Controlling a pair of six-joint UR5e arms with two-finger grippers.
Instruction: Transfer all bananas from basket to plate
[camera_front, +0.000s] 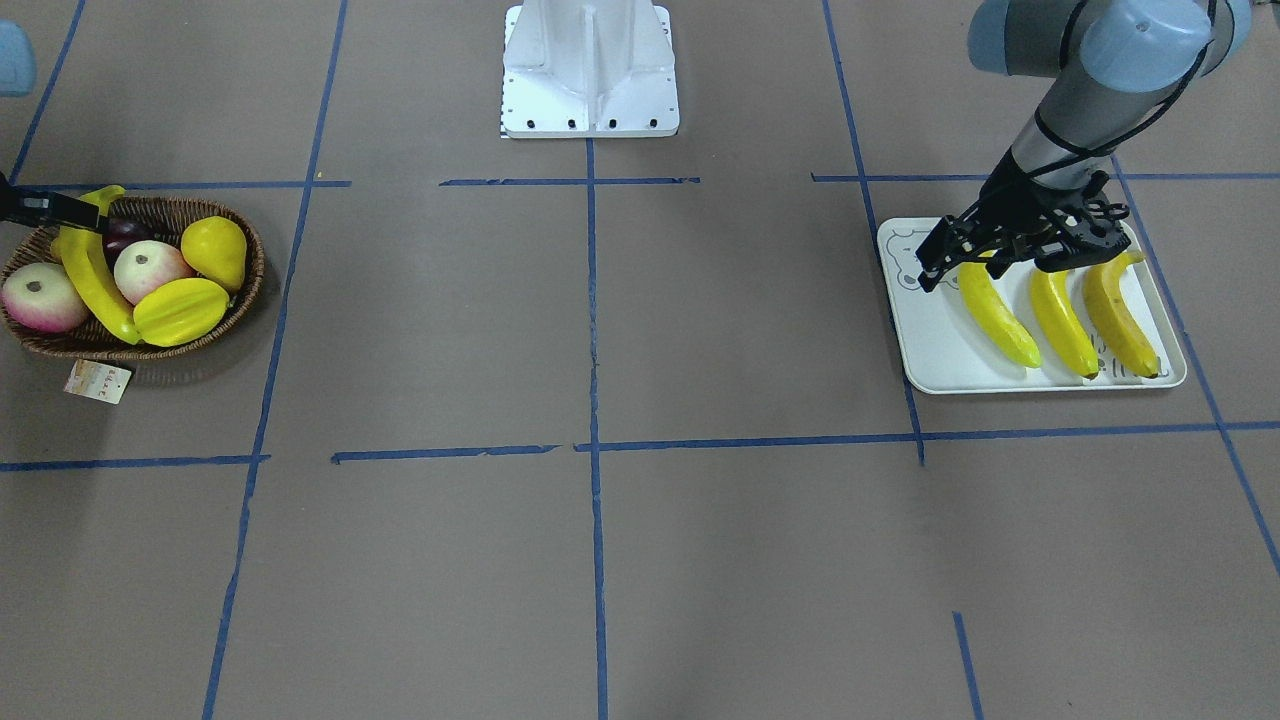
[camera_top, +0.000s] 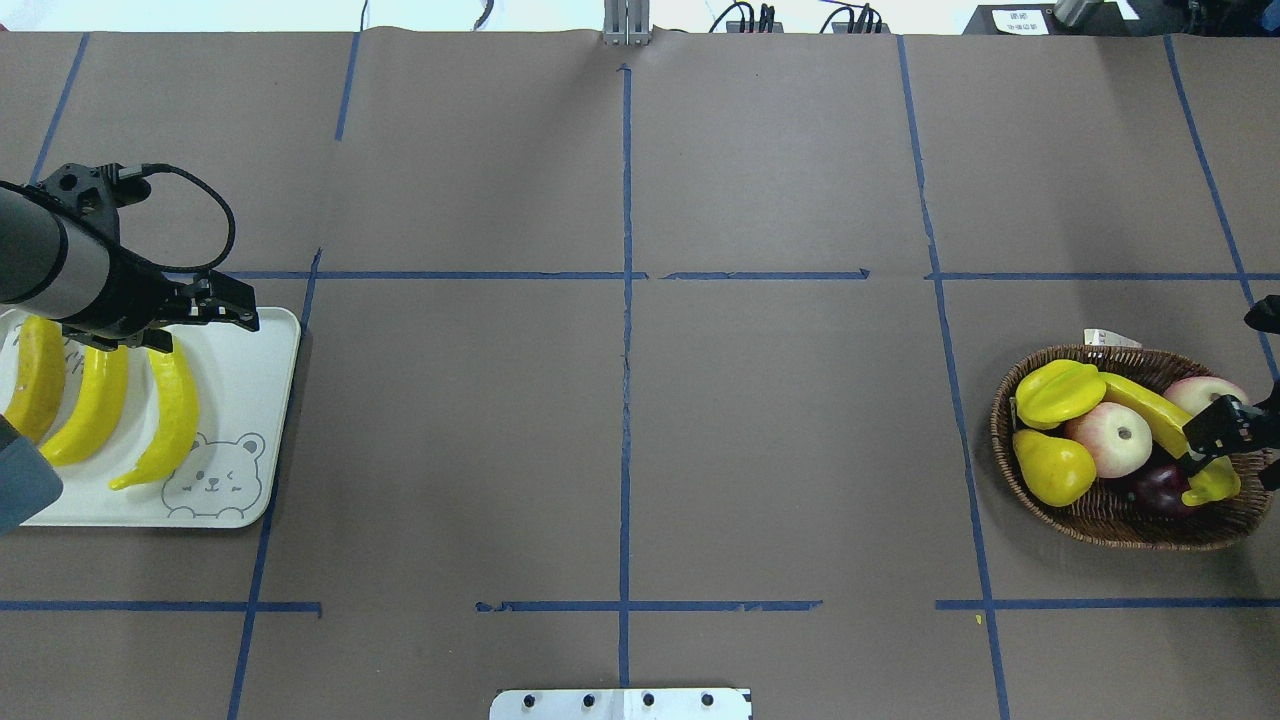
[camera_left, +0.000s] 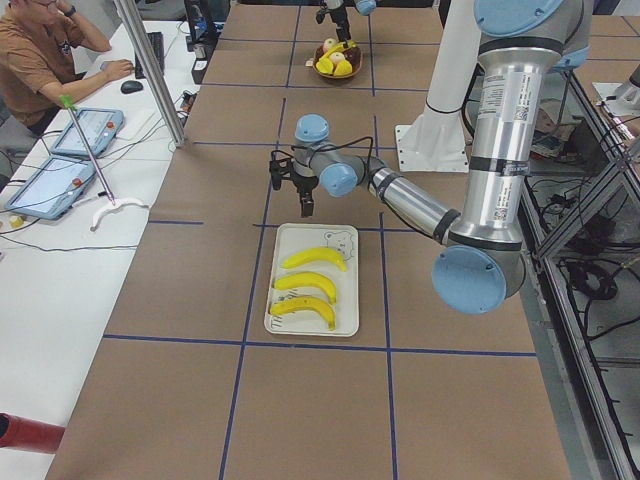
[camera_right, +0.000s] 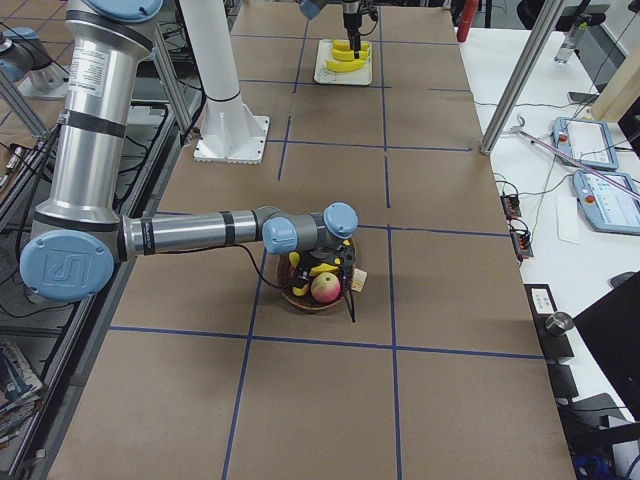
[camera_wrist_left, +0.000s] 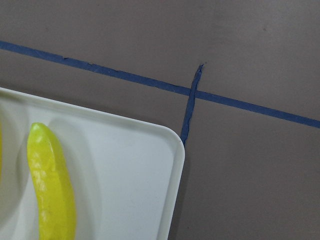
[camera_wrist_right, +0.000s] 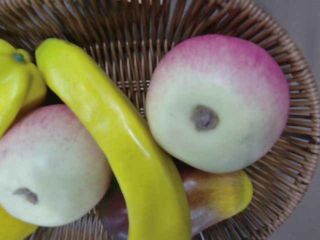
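Observation:
Three yellow bananas (camera_top: 95, 400) lie side by side on the pale plate (camera_top: 250, 380) at the table's left end. My left gripper (camera_top: 235, 305) hovers over the plate's far edge, open and empty; the left wrist view shows the plate corner (camera_wrist_left: 150, 150) and one banana (camera_wrist_left: 50, 190). A fourth banana (camera_top: 1150, 410) lies in the brown wicker basket (camera_top: 1100, 525) between other fruit; it also shows close up in the right wrist view (camera_wrist_right: 130, 150). My right gripper (camera_top: 1215, 430) is down over this banana's near end. Its jaws look apart, and the banana rests in the basket.
The basket also holds a ridged starfruit (camera_top: 1060, 392), a yellow pear (camera_top: 1052, 468), two pink-white apples (camera_top: 1110, 440) and a dark fruit (camera_top: 1160, 490). A paper tag (camera_top: 1105, 338) lies by its rim. The white robot base (camera_front: 590, 70) stands mid-table. An operator (camera_left: 40, 50) sits aside.

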